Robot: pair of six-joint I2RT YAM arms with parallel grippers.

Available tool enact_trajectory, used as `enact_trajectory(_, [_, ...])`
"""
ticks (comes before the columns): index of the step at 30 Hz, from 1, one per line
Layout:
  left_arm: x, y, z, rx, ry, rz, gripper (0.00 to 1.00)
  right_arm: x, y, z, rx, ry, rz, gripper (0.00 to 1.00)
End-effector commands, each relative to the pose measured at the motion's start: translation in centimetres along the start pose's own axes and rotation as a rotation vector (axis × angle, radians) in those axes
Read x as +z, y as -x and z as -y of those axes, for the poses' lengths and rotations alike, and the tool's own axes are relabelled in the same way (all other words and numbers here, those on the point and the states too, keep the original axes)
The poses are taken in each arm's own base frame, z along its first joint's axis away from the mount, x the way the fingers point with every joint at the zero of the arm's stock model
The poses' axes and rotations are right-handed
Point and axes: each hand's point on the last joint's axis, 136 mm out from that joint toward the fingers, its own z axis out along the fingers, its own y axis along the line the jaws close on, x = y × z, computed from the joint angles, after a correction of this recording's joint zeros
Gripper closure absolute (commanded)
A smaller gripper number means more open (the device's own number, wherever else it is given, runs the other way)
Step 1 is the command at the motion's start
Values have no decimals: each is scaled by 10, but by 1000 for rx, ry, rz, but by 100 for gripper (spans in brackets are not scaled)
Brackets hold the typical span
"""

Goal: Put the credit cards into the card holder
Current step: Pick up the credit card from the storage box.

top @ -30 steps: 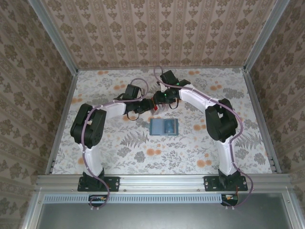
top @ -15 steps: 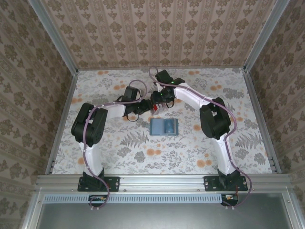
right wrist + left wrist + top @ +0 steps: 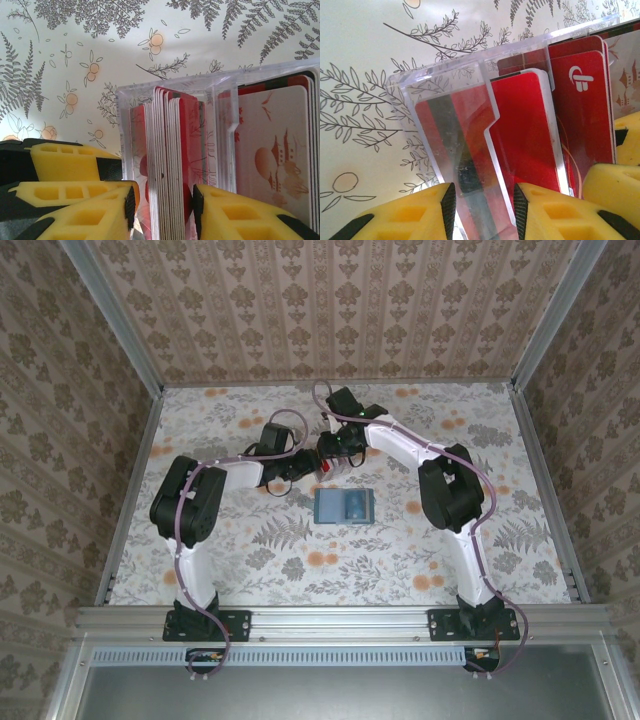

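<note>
The card holder (image 3: 345, 506) lies flat and open on the floral table (image 3: 240, 540), its long axis running 9 to 3 o'clock in the top view. It is apart from both arms. The two grippers meet just off its 11 o'clock corner, where a speck of red shows between them.

The credit cards (image 3: 170, 150) are not in the holder. They stand on edge inside a clear plastic box (image 3: 445, 85), which is split into compartments.

From the right wrist the stack is seen edge-on, thin white and red edges running 6 to 12 o'clock. The right gripper (image 3: 164, 205) has its jaws narrow, a pad against each face of that stack. At 3 o'clock, in the next compartment, a white card with a red pagoda drawing (image 3: 272, 160) faces the camera. The left arm's yellow fingers (image 3: 65, 162) sit at 8 o'clock.

The left wrist shows the card faces instead: red cards with the long axis nearly 6 to 12 o'clock, the tops leaning a little toward 11. One red card with a white logo (image 3: 582, 80) stands at 2 o'clock. The left gripper (image 3: 482, 200) has its jaws narrow, clamped on a clear section of the box with a red card behind the plastic. The right arm's fingers (image 3: 615, 185) show at 4 o'clock.

Only the top view takes in the holder, while the wrist views give the box and cards.
</note>
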Motion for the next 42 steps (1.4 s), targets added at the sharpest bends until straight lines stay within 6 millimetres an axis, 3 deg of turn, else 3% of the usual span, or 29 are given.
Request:
enact_trajectory(1, [4,-13,-7,-16,4,-43,62,-15,2,-18,-2,53,22,64])
enact_trajectory(15, [1,-15,-6,-12,8,-41,62,-37,9,-25,10,97,70,66])
enact_trajectory(31, [-1,-12,-1,-5,5,-38,62,-28,7,-5,17,51,51,73])
enact_trajectory(36, [0,-12,0,-1,8,-46,62,-24,6,7,1,2,41,81])
enact_trajectory(42, [0,-11,1,0,7,-44,62,-28,8,8,-4,0,52,87])
